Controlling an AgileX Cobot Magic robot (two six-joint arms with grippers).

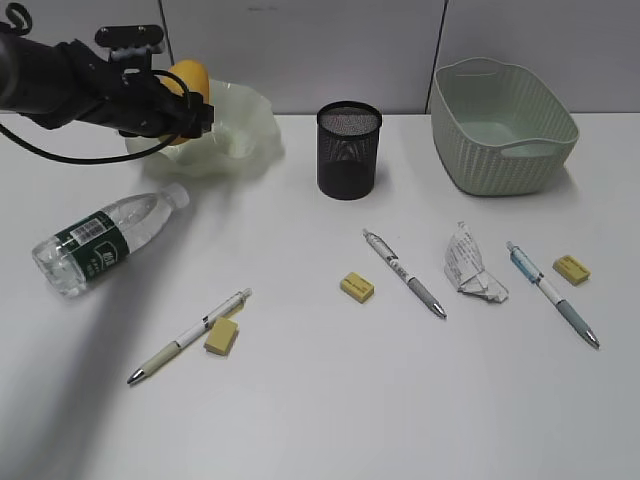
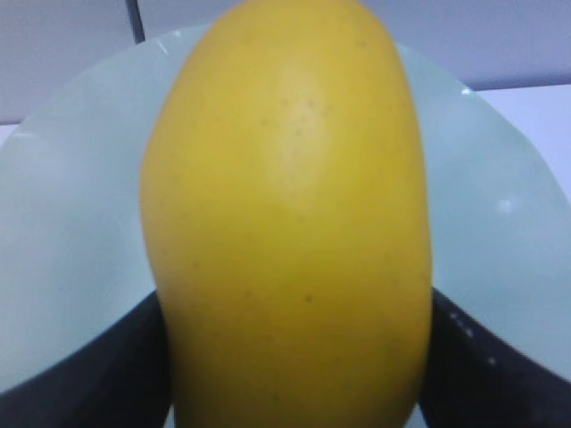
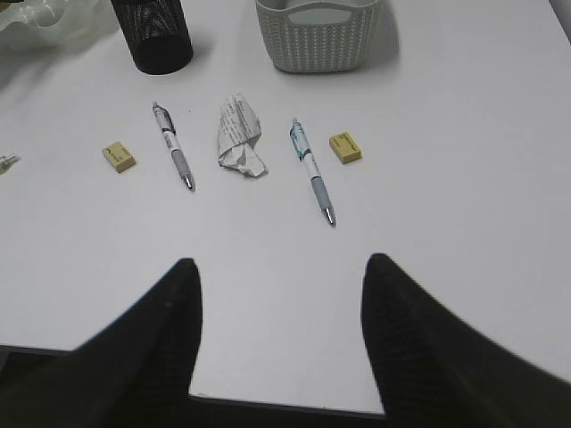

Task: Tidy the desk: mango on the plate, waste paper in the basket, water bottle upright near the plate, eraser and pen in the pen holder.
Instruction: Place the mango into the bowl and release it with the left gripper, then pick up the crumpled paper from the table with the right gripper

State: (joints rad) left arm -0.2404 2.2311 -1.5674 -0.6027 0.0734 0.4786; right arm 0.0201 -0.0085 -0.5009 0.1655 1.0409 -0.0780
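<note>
**Left end effector holding the mango over the plate**

The left end effector [image 1: 190, 118] is reaching in from 9 o'clock and pinching the mango [image 1: 186, 82] between its fingers [image 2: 107, 374], right over the plate [image 1: 240, 125] at 11 o'clock on the surface [image 1: 320, 400]. In the left wrist view the mango is filling the frame, with the plate showing pale green behind it on both sides. Whether the fruit is touching the plate cannot be told.

The right end effector [image 3: 281, 294] is hanging above the near edge of the surface with its fingers spread and nothing between them.

The bottle [image 1: 110, 238] is lying on its side at 9 o'clock, cap pointing toward the plate. The holder [image 1: 349, 150] is standing upright at 12 o'clock, and the basket [image 1: 505, 125] is sitting at 1 o'clock. The paper [image 1: 470, 265] is lying at 3 o'clock between two pens [image 1: 404, 273] [image 1: 552, 293], with one eraser [image 1: 571, 268] just beside the right pen and another [image 1: 357, 287] at centre. A third pen [image 1: 190, 336] is lying at 7 o'clock, with a third eraser [image 1: 222, 337] touching it.
</note>
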